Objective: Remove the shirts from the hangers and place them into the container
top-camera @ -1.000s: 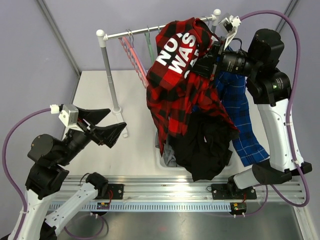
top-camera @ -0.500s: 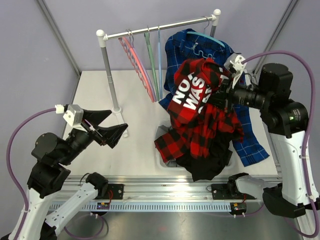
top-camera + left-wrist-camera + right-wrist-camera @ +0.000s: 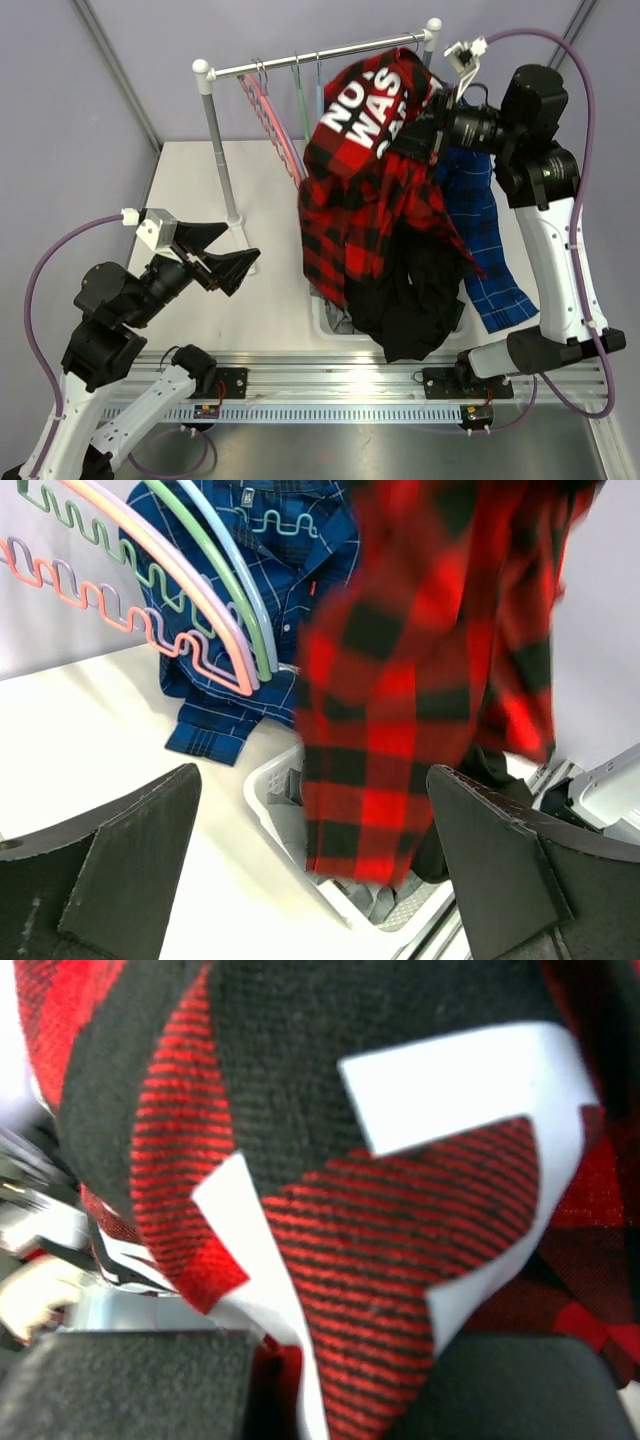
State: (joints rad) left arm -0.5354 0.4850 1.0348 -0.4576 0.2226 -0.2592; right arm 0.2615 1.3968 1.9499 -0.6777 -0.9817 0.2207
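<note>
dangling red plaid shirt (image 3: 360, 200), pinched by right tool (image 3: 416, 134), left tool (image 3: 222, 252) wide

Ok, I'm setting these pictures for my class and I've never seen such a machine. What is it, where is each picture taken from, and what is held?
These are two robot arms bolted at the near edge of a white table. The wide picture looks down from above and behind them; the other two come from a camera on each wrist, so the dark wedges at the bottom are that arm's own fingers. The right gripper is shut on a red plaid shirt, held high beside the rail. The left gripper is open and holds nothing. Below sits a white basket with a black shirt draped over its edge. A blue plaid shirt hangs behind, and empty hangers hang on the rail.
</note>
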